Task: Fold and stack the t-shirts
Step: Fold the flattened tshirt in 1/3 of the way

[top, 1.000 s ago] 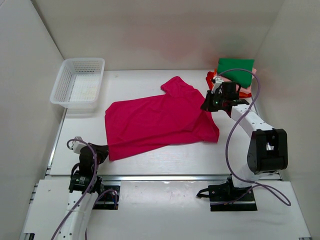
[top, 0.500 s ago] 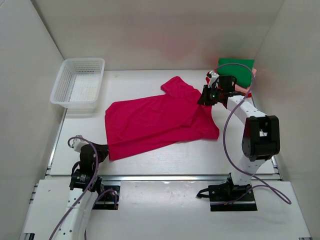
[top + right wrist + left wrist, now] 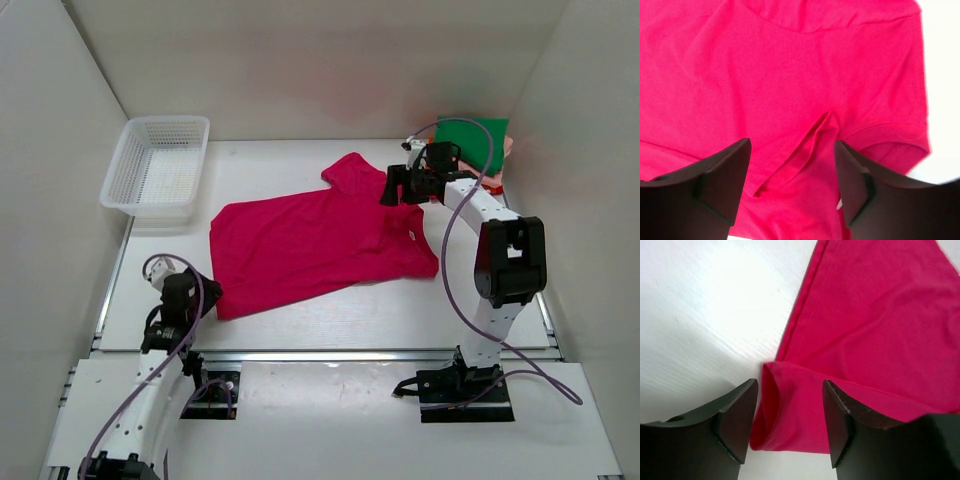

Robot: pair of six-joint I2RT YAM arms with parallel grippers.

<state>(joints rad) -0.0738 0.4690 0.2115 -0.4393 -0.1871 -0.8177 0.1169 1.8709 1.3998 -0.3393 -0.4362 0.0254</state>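
A magenta-pink t-shirt [image 3: 310, 245] lies spread flat across the middle of the table. My left gripper [image 3: 208, 296] stands open over its near left corner, and that curled hem corner [image 3: 785, 410] lies loose between the fingers [image 3: 737, 422]. My right gripper [image 3: 393, 190] hovers open above the shirt's right sleeve area, where a raised crease [image 3: 805, 150] runs between its fingers [image 3: 855, 185]. A folded green t-shirt [image 3: 478, 133] tops a stack at the back right, with a light pink edge [image 3: 509, 146] and a red one [image 3: 496, 184] showing beneath.
A white mesh basket [image 3: 158, 170] stands at the back left of the table. White walls close in the left, back and right sides. The right arm's cable [image 3: 450, 250] loops above the table beside the shirt.
Both grippers have opened and let go of the magenta shirt, which now lies flat. The right gripper has moved back and left; the left has stayed over the corner.
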